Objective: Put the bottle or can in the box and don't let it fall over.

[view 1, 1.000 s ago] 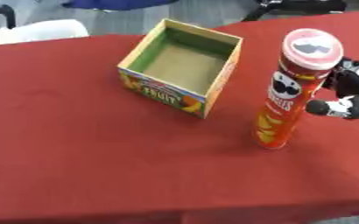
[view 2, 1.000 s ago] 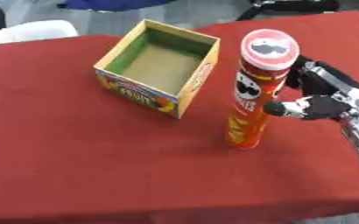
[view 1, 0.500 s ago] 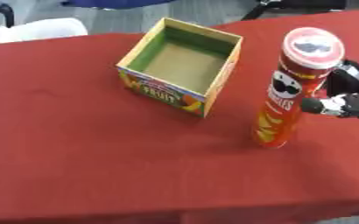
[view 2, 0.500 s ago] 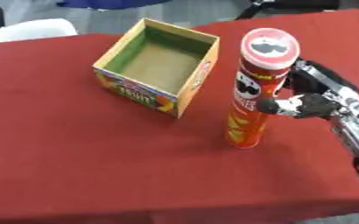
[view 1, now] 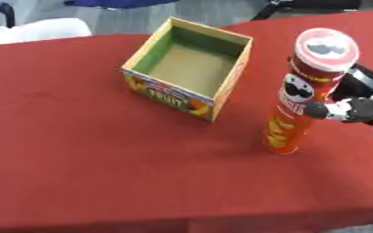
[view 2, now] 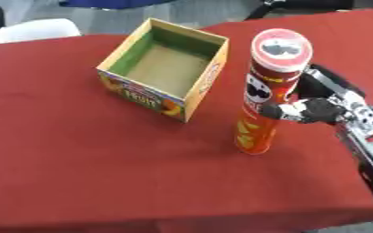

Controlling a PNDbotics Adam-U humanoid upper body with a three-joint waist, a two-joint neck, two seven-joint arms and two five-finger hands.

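A tall red chip can [view 2: 259,119] with a red-and-white lid stands upright on the red tablecloth [view 2: 102,164], right of centre. My right hand [view 2: 323,111] comes in from the right at the can's mid height. Its thumb lies across the can's front and its fingers [view 2: 326,83] pass behind the can, but the hand is not shut on it. The open cardboard box [view 2: 138,94], with a fruit print outside and green walls inside, sits up and to the left of the can, a short gap away. Nothing is in the box. My left hand shows in no view.
The table's front edge runs along the bottom of both views. Its far edge lies just behind the box, with a white object [view 1: 38,30] and chair parts beyond. Bare red cloth stretches left and in front of the box.
My right hand has slid a little leftward and its thumb has come in against the can's front. The can and the box stand where they were.
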